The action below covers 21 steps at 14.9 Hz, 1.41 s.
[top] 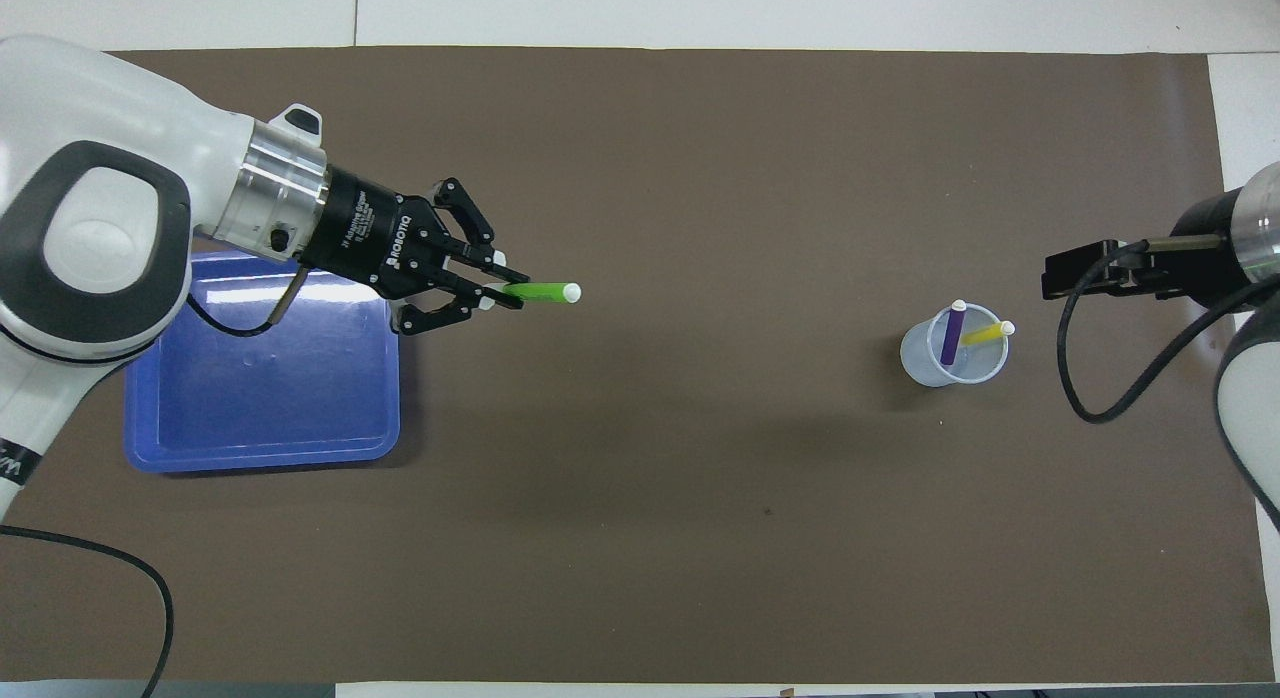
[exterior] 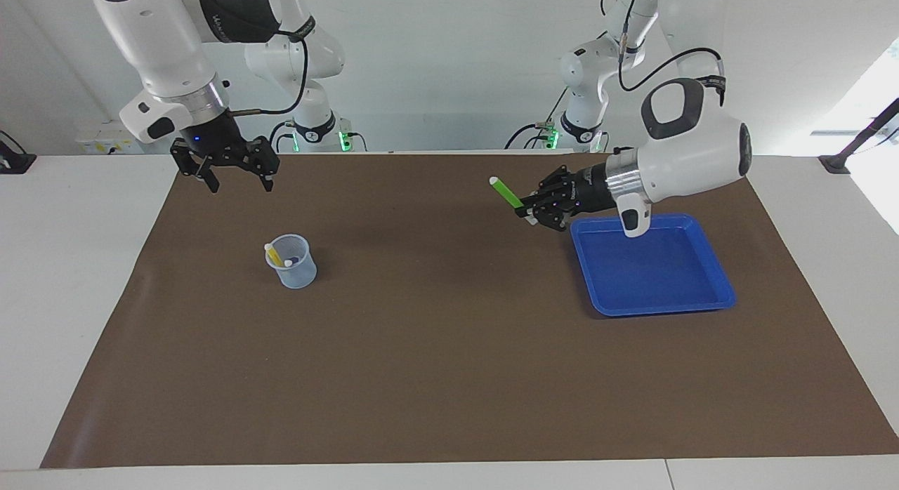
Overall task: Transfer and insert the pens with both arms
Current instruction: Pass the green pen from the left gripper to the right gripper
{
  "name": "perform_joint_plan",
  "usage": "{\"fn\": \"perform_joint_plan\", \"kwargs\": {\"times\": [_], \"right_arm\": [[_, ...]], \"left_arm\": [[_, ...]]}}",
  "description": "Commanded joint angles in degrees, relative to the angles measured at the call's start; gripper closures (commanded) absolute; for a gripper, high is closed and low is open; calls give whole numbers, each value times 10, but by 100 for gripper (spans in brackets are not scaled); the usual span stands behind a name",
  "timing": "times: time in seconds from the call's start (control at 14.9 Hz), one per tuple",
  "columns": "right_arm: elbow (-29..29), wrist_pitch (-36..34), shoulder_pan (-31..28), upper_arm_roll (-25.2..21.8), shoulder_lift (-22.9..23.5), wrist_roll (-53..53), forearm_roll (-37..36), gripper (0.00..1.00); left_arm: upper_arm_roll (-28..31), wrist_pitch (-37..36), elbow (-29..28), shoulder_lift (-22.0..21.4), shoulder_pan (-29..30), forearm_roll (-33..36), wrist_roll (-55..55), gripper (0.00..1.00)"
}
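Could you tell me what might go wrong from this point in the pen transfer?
The left gripper grips the green pen only at its end, so it could pivot or slip during a handover. The cup already holds the purple pen and yellow pen; a third could jam or tip it.

The left arm (exterior: 692, 149) is stretched out raised and slanting down, its wrist turned sideways toward the right arm's end of the table. The left gripper (exterior: 528, 210) is held in the air, and its fingers (top: 505, 275) are closed on the green pen (exterior: 507, 193), which juts out past the fingertips with its pale tip outermost. The right arm (exterior: 151, 51) is held raised, wrist pointing down. The right gripper (exterior: 237, 182) hangs with its fingers spread apart and nothing between them.
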Motion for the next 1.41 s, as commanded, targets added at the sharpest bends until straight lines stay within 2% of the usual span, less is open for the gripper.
{"fn": "perform_joint_plan", "kwargs": {"times": [0.0,0.2,0.4,0.67,1.01,1.08,1.14,1.35], "right_arm": [[-7,18,-3,27,-8,9,60,0],[-7,77,-3,83,-5,87,126,0],[-9,115,-3,131,-2,117,138,0],[-12,151,-2,162,12,125,161,0],[-32,165,-1,163,9,118,161,5],[-34,175,-1,163,8,122,162,12],[-34,176,-1,163,8,124,161,24],[-33,180,-1,163,9,124,161,78]], "left_arm": [[1,68,-56,-34,-26,-70,-12,100],[-2,116,-91,-53,-49,-131,-10,100],[-4,160,-108,-63,-65,-190,-10,100],[-5,183,-112,-65,-84,-207,-9,100],[-5,204,-118,-68,-84,-241,-4,100],[-5,205,-120,-68,-84,-245,0,100],[-6,208,-124,-69,-85,-248,1,100],[-6,212,-126,-72,-85,-257,5,100]]}}
